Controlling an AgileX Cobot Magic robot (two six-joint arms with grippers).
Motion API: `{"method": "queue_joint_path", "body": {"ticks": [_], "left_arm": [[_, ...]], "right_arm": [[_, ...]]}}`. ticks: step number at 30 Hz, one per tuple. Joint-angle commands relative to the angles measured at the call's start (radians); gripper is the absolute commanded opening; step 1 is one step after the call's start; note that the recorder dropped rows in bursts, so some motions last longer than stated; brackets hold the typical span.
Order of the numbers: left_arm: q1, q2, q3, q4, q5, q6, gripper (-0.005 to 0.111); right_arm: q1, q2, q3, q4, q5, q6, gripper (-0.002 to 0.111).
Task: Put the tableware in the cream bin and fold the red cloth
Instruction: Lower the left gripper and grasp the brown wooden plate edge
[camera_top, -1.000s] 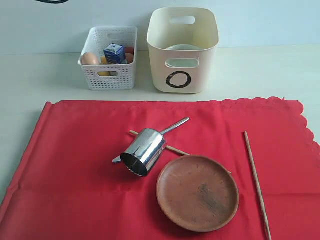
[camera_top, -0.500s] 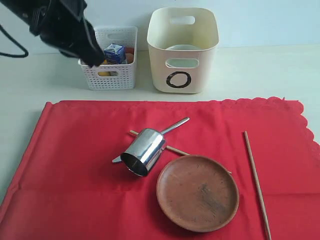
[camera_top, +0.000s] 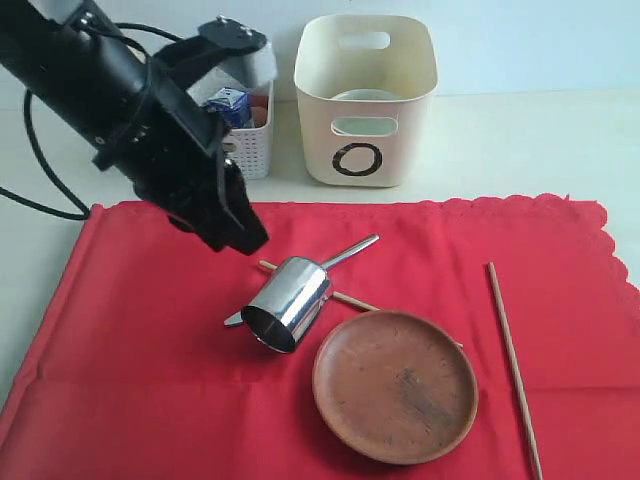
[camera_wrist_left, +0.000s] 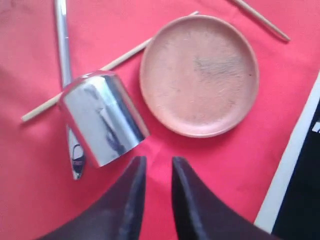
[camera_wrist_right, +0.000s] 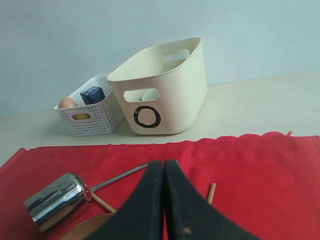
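Note:
The red cloth (camera_top: 150, 340) lies spread flat on the table. On it a shiny steel cup (camera_top: 288, 303) lies on its side, mouth toward the front, with a steel handle (camera_top: 352, 251) running out behind it. One chopstick (camera_top: 352, 300) passes under the cup; another (camera_top: 513, 365) lies to the right. The brown plate (camera_top: 395, 385) sits beside the cup. The cream bin (camera_top: 366, 100) stands behind the cloth with a pale bowl (camera_top: 365, 96) inside. My left gripper (camera_top: 245, 240) hovers just left of the cup (camera_wrist_left: 102, 117), open a narrow gap (camera_wrist_left: 157, 160), empty. My right gripper (camera_wrist_right: 164, 162) is shut, empty.
A white perforated basket (camera_top: 250, 155) holding a milk carton (camera_top: 232, 105) stands left of the bin, partly hidden by my left arm. A shiny blade tip (camera_wrist_left: 76, 157) shows by the cup's mouth. Pale tabletop (camera_top: 520, 150) surrounds the cloth.
My left arm has swung in from the upper left and come down over the cloth beside the cup, its jaws parting slightly. The objects have not moved.

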Motion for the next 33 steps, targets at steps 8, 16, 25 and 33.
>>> {"method": "queue_joint_path", "body": {"ticks": [8, 16, 25, 33], "left_arm": [[-0.188, 0.167, 0.005, 0.025, -0.208, 0.000, 0.060], [-0.233, 0.297, 0.005, 0.043, -0.301, 0.002, 0.069], [-0.236, 0.410, 0.005, 0.021, -0.374, 0.002, 0.069], [-0.236, 0.439, 0.005, -0.008, -0.385, 0.002, 0.069]], "right_arm": [[0.000, -0.007, 0.005, -0.003, -0.008, -0.006, 0.000], [0.000, -0.007, 0.005, -0.003, -0.008, -0.006, 0.000], [0.000, -0.007, 0.005, -0.003, -0.008, -0.006, 0.000], [0.000, -0.007, 0.005, -0.003, -0.008, -0.006, 0.000]]}}
